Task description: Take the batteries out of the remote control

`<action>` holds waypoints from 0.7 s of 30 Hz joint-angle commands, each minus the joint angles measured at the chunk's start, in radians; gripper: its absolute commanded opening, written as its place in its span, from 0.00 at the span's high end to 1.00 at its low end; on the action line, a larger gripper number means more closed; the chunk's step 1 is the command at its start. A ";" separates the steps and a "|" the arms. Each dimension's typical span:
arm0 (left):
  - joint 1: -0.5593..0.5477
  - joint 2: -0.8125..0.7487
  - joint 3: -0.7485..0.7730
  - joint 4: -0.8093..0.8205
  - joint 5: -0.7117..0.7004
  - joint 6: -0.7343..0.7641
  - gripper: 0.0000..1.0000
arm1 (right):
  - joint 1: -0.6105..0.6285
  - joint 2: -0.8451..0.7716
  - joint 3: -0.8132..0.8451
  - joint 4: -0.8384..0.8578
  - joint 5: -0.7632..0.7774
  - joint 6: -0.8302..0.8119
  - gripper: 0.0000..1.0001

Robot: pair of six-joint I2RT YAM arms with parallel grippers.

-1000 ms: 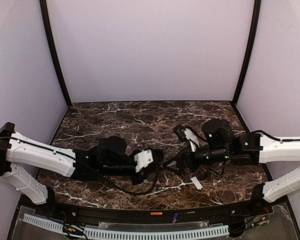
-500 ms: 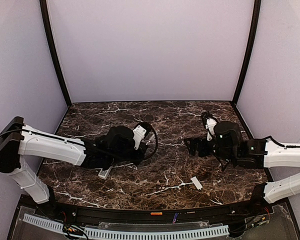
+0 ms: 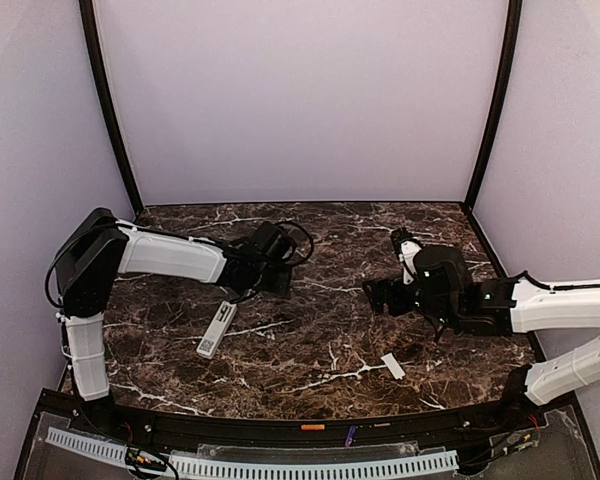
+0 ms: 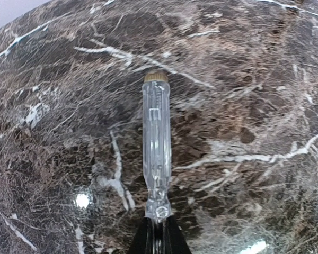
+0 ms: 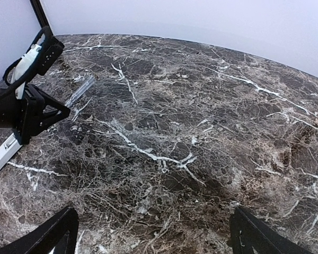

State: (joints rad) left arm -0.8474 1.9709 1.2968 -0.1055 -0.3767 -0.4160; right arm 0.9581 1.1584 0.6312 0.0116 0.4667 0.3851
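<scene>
Slim white rectangular plastic remote control (image 3: pixel 216 330) lies flat on the dark brown, white-veined marble table (image 3: pixel 330 250), left of the middle, with its long axis running from near-left to far-right. In the right wrist view we see only one end of it, at the left edge. The face with dark markings is up.

Nothing grips it. The left gripper (image 3: pixel 280 284) hangs near its far end, apart from it. Its jaws are pinched narrow on the base of a clear plastic rod-shaped tool (image 4: pixel 156 159) with a brass-coloured tip. The tool sticks straight out from the fingers over the marble, and we cannot tell whether the tip touches the surface.

The right gripper (image 3: pixel 372 296) sits right of the middle, well apart from the remote control and facing the left arm. Its jaws are spread wide and hold nothing; its black fingers (image 5: pixel 53 233) show in the bottom corners of its own view.

A small flat white rectangular piece (image 3: pixel 392 366) lies on the table nearer the front edge, apart from both grippers.
</scene>
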 commanded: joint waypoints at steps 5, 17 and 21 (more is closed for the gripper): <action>0.058 0.051 0.031 -0.105 -0.001 -0.099 0.95 | -0.019 0.030 0.034 0.033 -0.033 -0.015 0.01; 0.069 0.069 0.015 -0.090 0.020 -0.119 0.60 | -0.031 0.053 0.045 0.033 -0.060 -0.022 0.01; 0.069 0.051 0.025 -0.110 0.028 -0.108 0.49 | -0.038 0.055 0.046 0.033 -0.069 -0.020 0.01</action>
State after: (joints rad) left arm -0.7830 2.0388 1.3087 -0.1772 -0.3580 -0.5289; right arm 0.9325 1.2049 0.6518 0.0223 0.4137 0.3744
